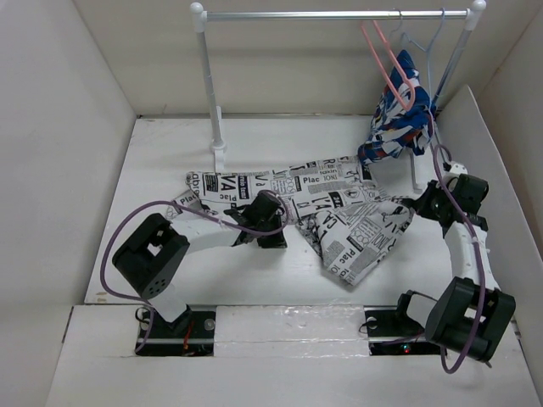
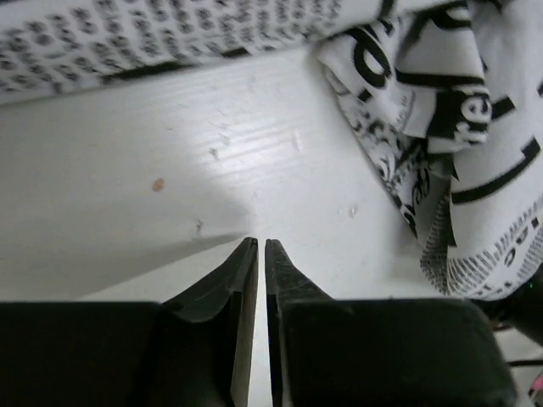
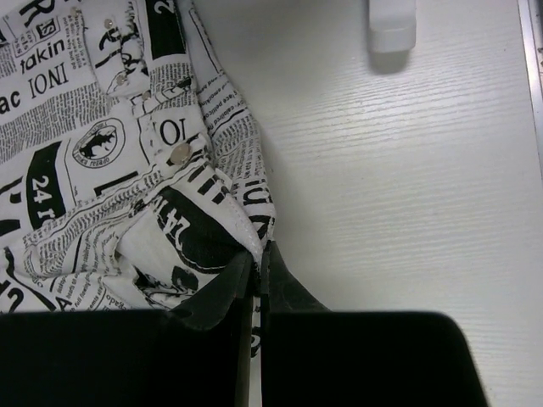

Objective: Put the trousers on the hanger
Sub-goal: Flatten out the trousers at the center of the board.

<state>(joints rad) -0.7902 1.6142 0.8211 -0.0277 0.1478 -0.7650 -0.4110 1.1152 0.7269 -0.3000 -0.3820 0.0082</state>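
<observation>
White soft fabric trousers, printed all over with black newspaper text, lie spread across the middle of the tabletop, from left of centre to near the right edge, with one folded part reaching toward the near edge. The thin pink wire hanger is well apart from them; it hangs on the metal rail above the far right corner, beside a blue, white and red patterned garment. The right gripper has its fingers pressed together at the very edge of the trousers, and it seems to pinch the hem there. The left gripper has its fingers together too, but with nothing between them: they are over bare tabletop, with the fabric beyond the tips and to the right. The step in hand is, I judge, to take the trousers with both arms. To do it well, the left gripper should open again, go forward until the cloth edge is truly between the fingers, and only then close. The right grip looks shallow, so a slow and even lift is safer than a fast pull.
</observation>
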